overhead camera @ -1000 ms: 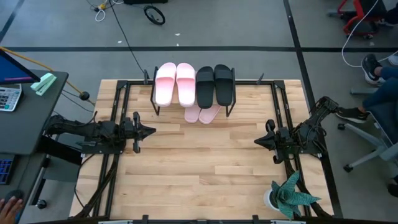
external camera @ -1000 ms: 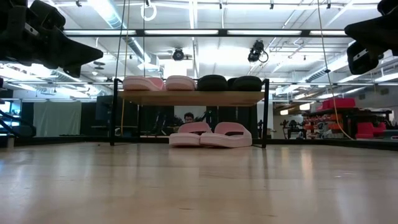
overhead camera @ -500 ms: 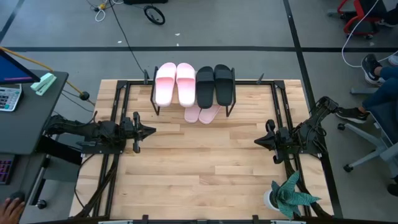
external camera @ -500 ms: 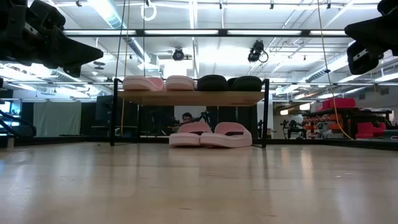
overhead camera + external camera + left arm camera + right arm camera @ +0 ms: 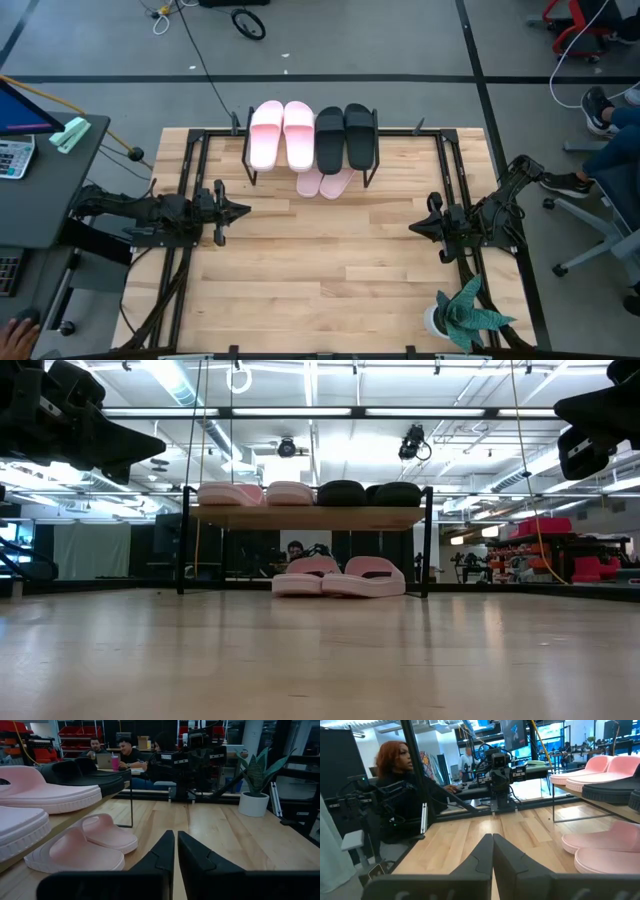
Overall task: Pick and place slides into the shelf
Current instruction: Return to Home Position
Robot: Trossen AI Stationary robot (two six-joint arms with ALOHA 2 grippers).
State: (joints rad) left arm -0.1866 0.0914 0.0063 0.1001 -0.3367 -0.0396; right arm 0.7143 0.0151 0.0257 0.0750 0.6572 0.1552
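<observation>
Left hand (image 5: 238, 210) hangs over the left side of the counter (image 5: 320, 280), its fingers closed to a thin slit and holding nothing. The right hand (image 5: 417, 229) hangs opposite over the right side, fingers pressed together, likewise empty. The two point inward at each other.

Set against a second ago, neither hand has shifted and no slide has moved. Only the person (image 5: 294, 548) seen behind the shelf in the low view has changed position a little.

A small white label (image 5: 166, 756) on the right arm shows in the left wrist view, too small to read.

The shelf (image 5: 310, 517) stands at the counter's far edge, between the arms and well apart from both hands. On its board lie the top pink slides (image 5: 266, 135) on the left half and the black slides (image 5: 360, 135) on the right. Under the board the lower pink slides (image 5: 368, 576) rest on the counter, side by side and touching, below the black pair. A potted plant (image 5: 462, 312) stands at the near right corner.
</observation>
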